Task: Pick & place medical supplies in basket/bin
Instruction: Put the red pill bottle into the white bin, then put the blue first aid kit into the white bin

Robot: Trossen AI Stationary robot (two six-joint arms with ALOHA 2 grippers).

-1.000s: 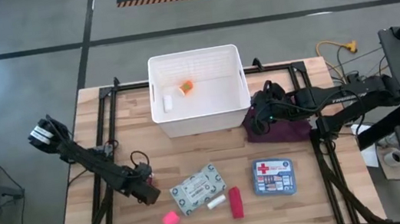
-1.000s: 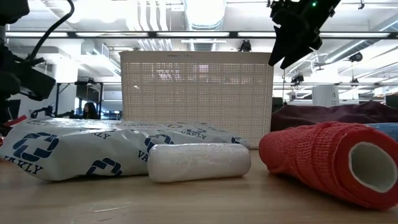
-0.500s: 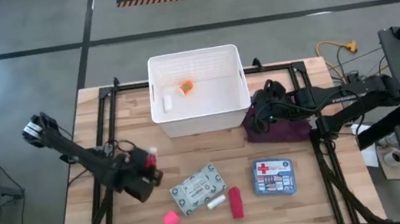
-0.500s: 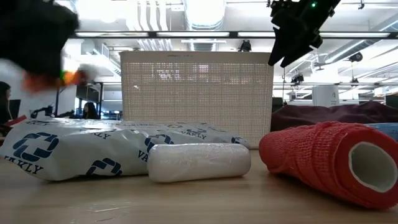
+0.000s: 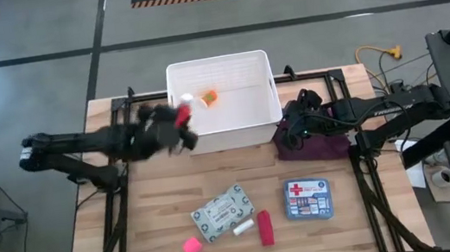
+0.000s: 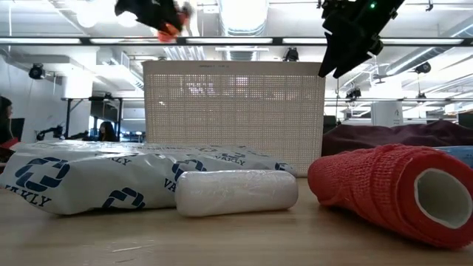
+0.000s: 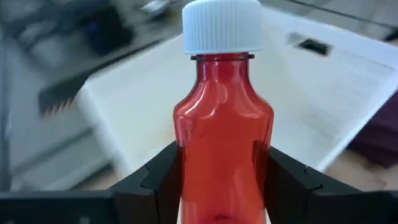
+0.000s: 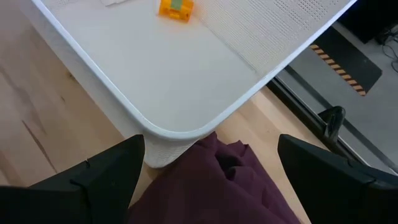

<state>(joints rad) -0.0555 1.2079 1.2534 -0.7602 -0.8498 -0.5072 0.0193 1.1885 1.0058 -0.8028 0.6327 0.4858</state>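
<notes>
My left gripper [image 5: 174, 126] is shut on a red bottle [image 7: 222, 137] with a white cap [image 7: 221, 25]. It is high over the left rim of the white slotted bin [image 5: 216, 60], and also shows in the low view [image 6: 166, 18]. An orange item [image 5: 210, 98] lies on the bin's floor. My right gripper [image 8: 205, 180] is open and empty over the maroon cloth [image 5: 319, 144], at the bin's near right corner. A grey-green packet [image 5: 222, 212], white roll [image 5: 243, 227], red roll [image 5: 265, 228], pink cube [image 5: 191, 247] and blue first-aid box [image 5: 309, 199] lie on the table. My left gripper pinches the red bottle's lower body [image 7: 186, 168] between its two fingers, one on each flat side. The capped end points away from the wrist, along the fingers. The bottle is lifted clear of the table and the bin.
The bin [image 6: 233, 111] stands at the table's far middle. The maroon cloth [image 8: 211, 186] lies against its right side. The loose supplies sit in the near middle of the table. Black frame rails run along the left and right edges.
My left gripper has risen from the table's near left with the red bottle and swung toward the far edge and right, up to the bin's left rim. The bottle is lifted clear of the table. My right arm has kept still.
</notes>
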